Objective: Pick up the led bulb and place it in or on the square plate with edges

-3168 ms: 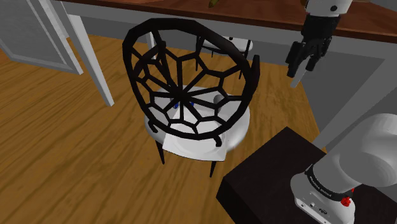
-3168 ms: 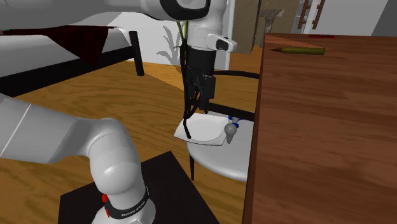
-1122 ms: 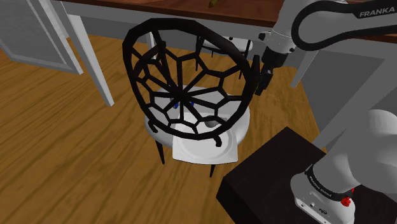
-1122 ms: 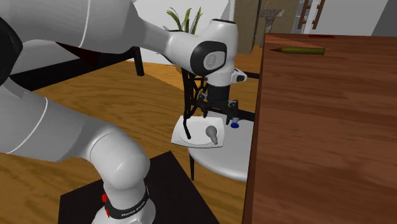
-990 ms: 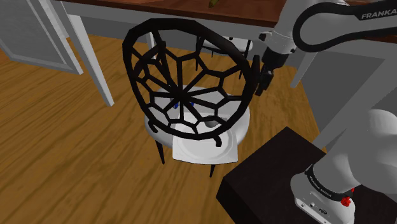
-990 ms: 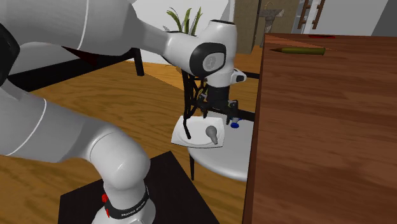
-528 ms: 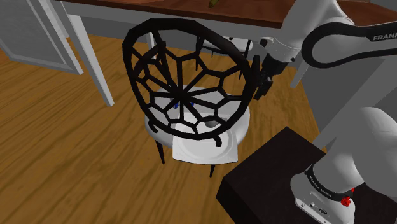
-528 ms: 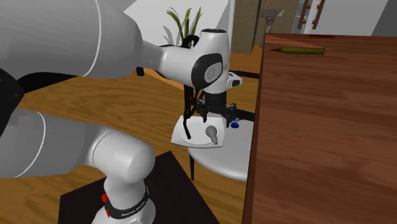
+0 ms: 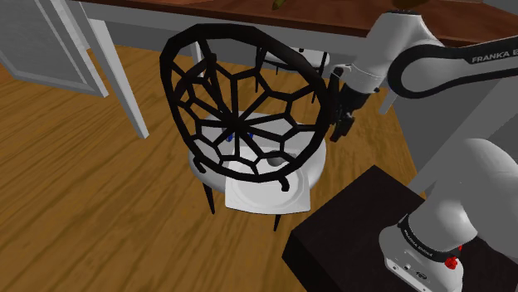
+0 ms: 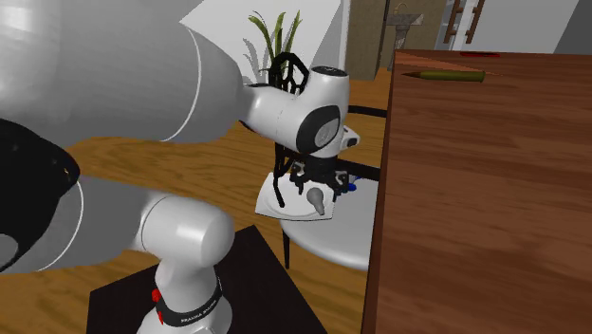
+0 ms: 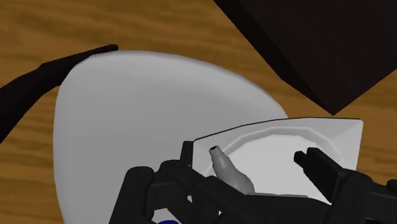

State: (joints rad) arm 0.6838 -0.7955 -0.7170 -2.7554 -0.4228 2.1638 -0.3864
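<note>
Beside the brown wooden table [image 10: 474, 190] we count one white arm [image 9: 432, 58], bent low over one chair [image 9: 243, 126] with a black web-patterned back and a white seat [image 11: 127, 108]. One black box, the stand [image 9: 349, 224], sits just beside the chair on the wood floor [image 9: 83, 182]. On the seat lies one white square plate [image 10: 294, 205] with a raised rim, and in the wrist view its corner reaches past the seat's edge toward the stand. One grey bulb [image 10: 314, 199] lies on its side on the plate. One small blue object [image 10: 351, 187] rests on the seat beside the plate, near the table.

The gripper [image 11: 245, 158] hangs over the plate with its jaws released. We count two black fingers [image 11: 321, 167], standing apart with the bulb [image 11: 230, 173] between them and nearer one than the other. The chair back rises close on one side of the hand and the table's edge on the other. Bare floor lies open at the shoulder view's left.
</note>
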